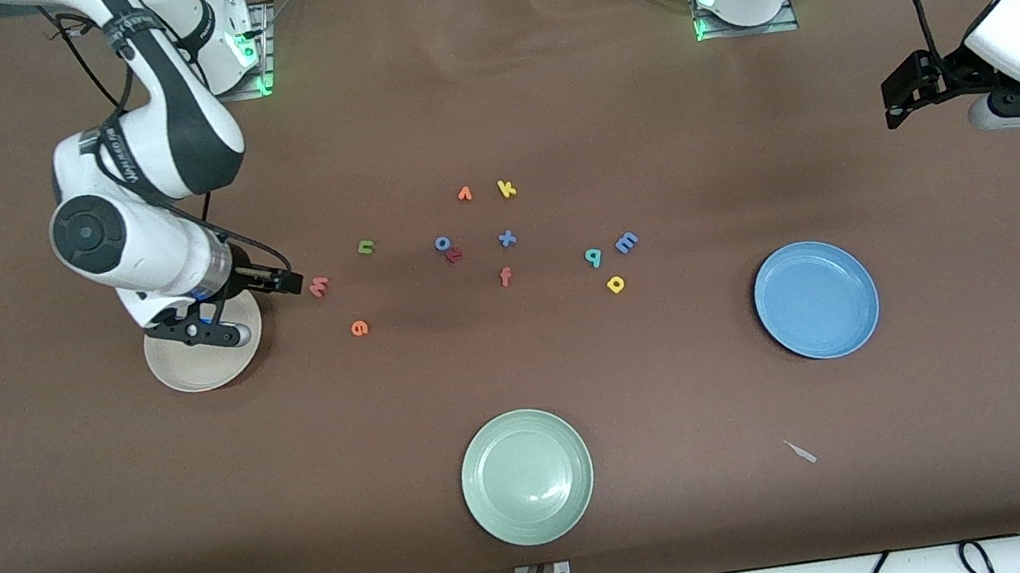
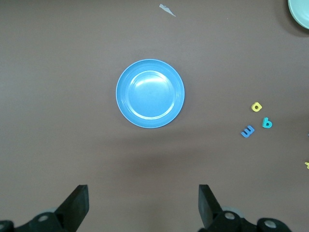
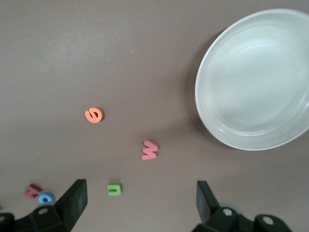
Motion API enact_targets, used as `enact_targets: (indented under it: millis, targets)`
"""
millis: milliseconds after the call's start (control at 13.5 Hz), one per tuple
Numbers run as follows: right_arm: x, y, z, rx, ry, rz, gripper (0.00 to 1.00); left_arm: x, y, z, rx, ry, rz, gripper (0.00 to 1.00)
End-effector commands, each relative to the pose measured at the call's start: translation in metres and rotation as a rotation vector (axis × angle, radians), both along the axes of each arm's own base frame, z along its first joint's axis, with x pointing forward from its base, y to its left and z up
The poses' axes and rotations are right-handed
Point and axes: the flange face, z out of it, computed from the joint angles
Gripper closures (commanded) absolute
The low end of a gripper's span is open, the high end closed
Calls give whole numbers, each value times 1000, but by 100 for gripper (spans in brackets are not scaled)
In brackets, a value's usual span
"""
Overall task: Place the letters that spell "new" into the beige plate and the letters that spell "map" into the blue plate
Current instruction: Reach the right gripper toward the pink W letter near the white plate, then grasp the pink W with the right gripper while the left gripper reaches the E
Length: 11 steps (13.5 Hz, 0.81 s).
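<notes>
Near the right arm's end lies the beige plate (image 1: 200,378) (image 3: 256,82), with nothing on it. Beside it are the salmon w (image 1: 319,286) (image 3: 149,150), green n (image 1: 366,246) (image 3: 114,188) and orange e (image 1: 359,327) (image 3: 93,115). My right gripper (image 1: 292,284) (image 3: 141,189) hangs open and empty between that plate and the w. The blue plate (image 1: 815,299) (image 2: 150,93) is bare too. Blue m (image 1: 626,242) (image 2: 247,131), teal p (image 1: 594,257) (image 2: 267,123) and yellow a (image 1: 615,285) (image 2: 257,107) lie together mid-table. My left gripper (image 1: 897,102) (image 2: 143,191) waits high at its own end, open.
A pale green plate (image 1: 526,476) (image 2: 301,12) sits closest to the front camera. Other letters lie mid-table: orange v (image 1: 464,194), yellow k (image 1: 507,189), blue o (image 1: 442,243), a red letter (image 1: 454,255), blue x (image 1: 507,238), orange f (image 1: 505,276). A paper scrap (image 1: 801,451) lies near the blue plate.
</notes>
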Motion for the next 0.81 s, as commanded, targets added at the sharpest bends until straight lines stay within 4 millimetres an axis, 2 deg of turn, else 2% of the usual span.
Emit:
enact_targets:
  millis: [0,222,296,517,591,739]
  targets:
    - [-26,15,-21,15,-55,-89,0,1,-4,4,11,16,-20,0]
    - [-42,12,-55,26,-120,-119,0,3,-19,-8,11,47,-41,0]
    - [-44,10,-62,25,-122,-122,0,7,-31,-20,12,68,-62,0]
    - [-45,11,-71,19,-111,-136,0,18,-49,-55,11,128,-109,0]
    - [-46,10,-74,17,-108,-144,0,24,-56,-75,7,164,-122,0]
    - [-50,18,-86,15,-98,-169,0,33,-90,-121,-20,230,-177,0]
